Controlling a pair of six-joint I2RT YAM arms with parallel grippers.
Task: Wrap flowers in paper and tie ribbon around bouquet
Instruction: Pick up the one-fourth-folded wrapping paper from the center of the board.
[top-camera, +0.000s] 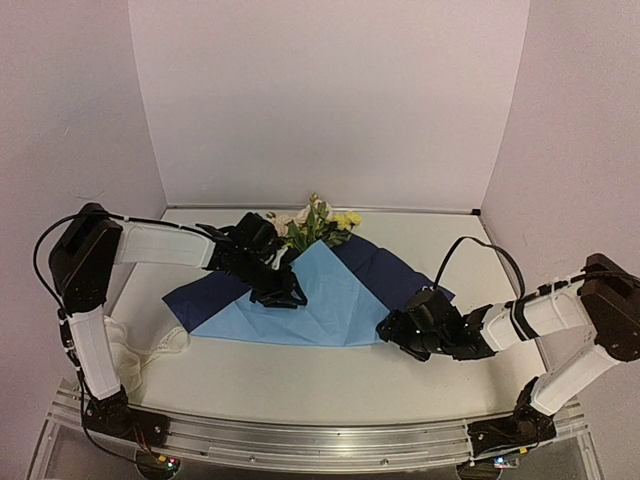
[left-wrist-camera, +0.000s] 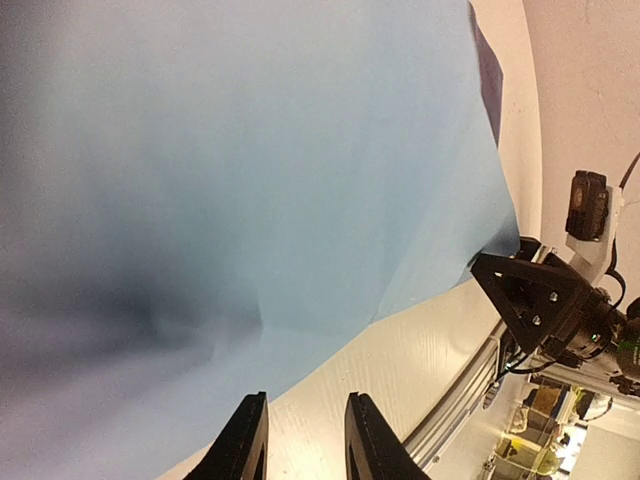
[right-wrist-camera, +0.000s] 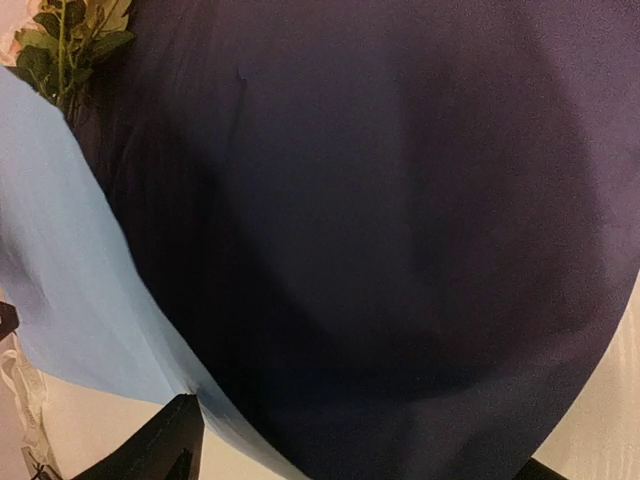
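The paper (top-camera: 325, 300) lies in the middle of the table, light-blue on one face and dark navy on the other, with a light-blue flap folded over. The flowers (top-camera: 320, 224) stick out at its far edge, their stems hidden under the paper. My left gripper (top-camera: 288, 297) hovers over the flap's left side; its fingers (left-wrist-camera: 248, 440) stand a little apart, open, with bare table between them. My right gripper (top-camera: 392, 328) is at the paper's near right corner, open wide, with the navy paper (right-wrist-camera: 400, 250) spreading between its fingers (right-wrist-camera: 165, 445). The off-white ribbon (top-camera: 140, 345) lies loose near the left arm.
The white table (top-camera: 300, 385) has an aluminium rail (top-camera: 320, 440) along its near edge. Pale walls close in the back and both sides. In the left wrist view the right gripper (left-wrist-camera: 535, 300) shows past the paper's (left-wrist-camera: 250, 180) edge. Leaves (right-wrist-camera: 65, 40) show top left in the right wrist view.
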